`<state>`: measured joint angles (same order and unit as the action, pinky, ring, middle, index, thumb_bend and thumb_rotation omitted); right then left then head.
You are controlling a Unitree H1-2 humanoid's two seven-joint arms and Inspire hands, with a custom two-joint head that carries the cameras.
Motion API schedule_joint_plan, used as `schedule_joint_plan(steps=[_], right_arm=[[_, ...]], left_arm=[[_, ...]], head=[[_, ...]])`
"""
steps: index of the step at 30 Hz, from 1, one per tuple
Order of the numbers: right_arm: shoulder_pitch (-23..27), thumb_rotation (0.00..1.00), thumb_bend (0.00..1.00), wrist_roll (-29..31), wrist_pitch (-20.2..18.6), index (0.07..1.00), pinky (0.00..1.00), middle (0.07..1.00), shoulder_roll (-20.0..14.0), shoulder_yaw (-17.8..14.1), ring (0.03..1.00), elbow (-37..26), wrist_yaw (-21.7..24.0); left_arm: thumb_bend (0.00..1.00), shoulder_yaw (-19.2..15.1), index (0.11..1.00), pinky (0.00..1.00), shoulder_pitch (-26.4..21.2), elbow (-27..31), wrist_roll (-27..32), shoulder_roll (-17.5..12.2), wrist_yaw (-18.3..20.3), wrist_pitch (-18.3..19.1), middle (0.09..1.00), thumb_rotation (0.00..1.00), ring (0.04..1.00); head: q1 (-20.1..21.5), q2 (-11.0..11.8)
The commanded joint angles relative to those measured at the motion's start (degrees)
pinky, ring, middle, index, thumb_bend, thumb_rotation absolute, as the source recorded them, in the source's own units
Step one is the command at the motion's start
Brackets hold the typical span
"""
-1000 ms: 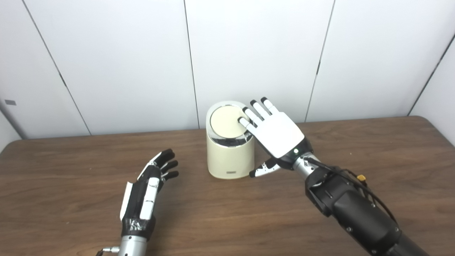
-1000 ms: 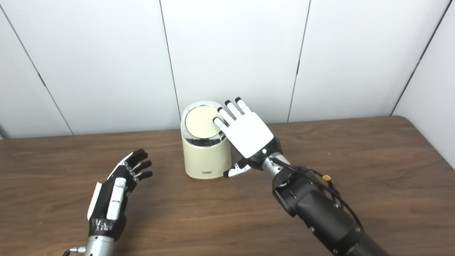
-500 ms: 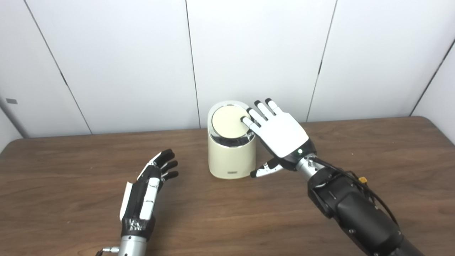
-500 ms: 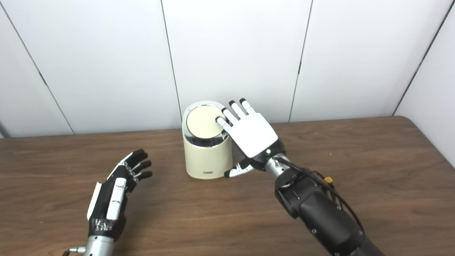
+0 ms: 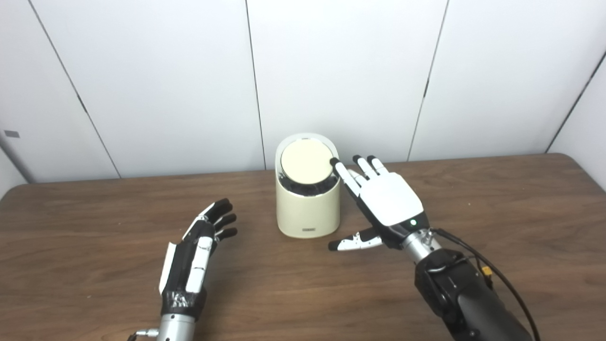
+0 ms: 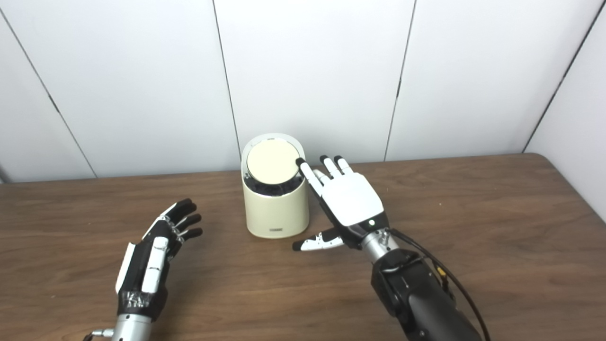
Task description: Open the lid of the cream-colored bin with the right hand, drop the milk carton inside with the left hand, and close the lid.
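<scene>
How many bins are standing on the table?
1. The cream-colored bin stands at the table's far middle, near the wall, with the right hand beside it. No other is visible.

Paired head cameras, looking down, sharing table [image 5: 303,293], bin [image 5: 307,208]

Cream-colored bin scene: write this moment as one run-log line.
right hand: open, beside bin | lid: closed | cream-colored bin: upright | left hand: open, empty | milk carton: not visible

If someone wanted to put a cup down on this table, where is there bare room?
The table is bare right of the right hand, and also between the left hand and the cream-colored bin. It is tight only where the right hand sits beside the bin.
</scene>
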<state>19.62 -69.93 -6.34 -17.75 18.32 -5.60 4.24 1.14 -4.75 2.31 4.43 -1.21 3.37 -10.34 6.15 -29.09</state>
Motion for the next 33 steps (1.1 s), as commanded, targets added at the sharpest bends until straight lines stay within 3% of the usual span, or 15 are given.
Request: schedule_joint_plan(steps=[1, 6, 8, 10, 13, 16, 19, 21, 22, 24, 27, 33], right_arm=[[1.2, 0.83, 0.69, 3.6, 0.6, 1.0, 1.0, 1.0, 0.5, -3.2, 1.0, -0.3, -6.2], [1.0, 0.95, 0.7, 12.1, 5.7, 1.0, 1.0, 1.0, 2.1, -8.1, 1.0, 4.2, -18.5], [1.0, 0.94, 0.67, 14.7, 7.4, 1.0, 1.0, 1.0, 2.8, -9.5, 1.0, 3.7, -22.6], [0.6, 0.91, 0.64, 17.0, 8.9, 1.0, 0.98, 1.0, 3.4, -10.5, 1.0, 3.1, -25.5], [-1.4, 0.99, 0.65, 22.1, 11.0, 1.0, 1.0, 1.0, 5.1, -12.7, 1.0, 2.8, -28.7], [-4.9, 0.98, 0.63, 29.6, 15.5, 1.0, 0.89, 1.0, 8.2, -14.5, 1.0, 3.4, -31.4], [-8.6, 1.0, 0.5, 37.1, 19.5, 1.0, 0.9, 1.0, 10.4, -15.5, 1.0, 4.8, -30.9], [-10.8, 0.97, 0.35, 41.2, 20.8, 0.986, 0.89, 0.985, 11.0, -15.9, 0.965, 6.0, -29.2], [-12.3, 0.99, 0.32, 44.7, 21.5, 0.995, 0.92, 0.994, 11.2, -16.0, 0.97, 6.3, -27.5], [-14.9, 0.93, 0.28, 50.1, 22.8, 0.934, 0.87, 0.941, 11.7, -15.6, 0.928, 5.4, -24.4], [-17.1, 0.84, 0.24, 57.6, 21.3, 0.87, 0.84, 0.892, 13.3, -15.8, 0.891, 2.9, -20.5], [-18.4, 0.82, 0.19, 60.0, 21.6, 0.842, 0.83, 0.875, 14.2, -17.3, 0.881, 2.1, -18.1]], left_arm=[[0.58, 0.0, 0.867, 0.76, -1.3, 1.9, -0.5, 0.2, 0.0, -1.5, 0.855, 0.85, 0.819], [0.58, 0.1, 0.865, 0.77, -1.3, 1.4, -0.7, 0.5, -0.2, -1.7, 0.852, 0.84, 0.818], [0.58, 0.1, 0.865, 0.76, -1.3, 1.3, -0.6, 0.6, -0.2, -1.8, 0.851, 0.84, 0.816], [0.57, 0.0, 0.865, 0.76, -1.3, 1.3, -0.7, 0.6, -0.3, -1.9, 0.851, 0.83, 0.816], [0.58, -0.1, 0.863, 0.75, -1.4, 1.4, -0.8, 0.7, -0.4, -2.0, 0.848, 0.83, 0.813], [0.58, -0.2, 0.864, 0.76, -1.4, 1.4, -0.7, 0.7, -0.3, -2.0, 0.849, 0.83, 0.817], [0.55, -0.3, 0.865, 0.77, -1.4, 1.6, 0.1, 0.9, 0.0, -1.9, 0.853, 0.83, 0.823], [0.46, -0.4, 0.862, 0.77, -1.2, 2.1, 0.7, 0.9, 0.2, -1.9, 0.853, 0.85, 0.823], [0.43, -0.4, 0.863, 0.77, -1.1, 2.3, 1.1, 0.8, 0.4, -2.1, 0.855, 0.85, 0.825], [0.36, -0.5, 0.859, 0.77, -0.8, 2.5, 1.8, 0.6, 0.8, -2.5, 0.853, 0.84, 0.825], [0.28, -0.8, 0.858, 0.76, -0.2, 2.9, 2.2, 0.3, 0.9, -3.2, 0.857, 0.82, 0.828], [0.24, -1.6, 0.85, 0.74, 0.8, 2.9, 1.8, 0.4, 0.1, -3.7, 0.849, 0.75, 0.82]], head=[[-0.1, 0.0], [-0.5, 0.2], [-0.7, 0.3], [-0.7, 0.3], [-0.8, 0.4], [-0.8, 0.4], [-1.2, 0.4], [-2.4, 0.3], [-2.7, 0.3], [-3.1, 0.2], [-3.4, 0.0], [-3.6, -0.8]])
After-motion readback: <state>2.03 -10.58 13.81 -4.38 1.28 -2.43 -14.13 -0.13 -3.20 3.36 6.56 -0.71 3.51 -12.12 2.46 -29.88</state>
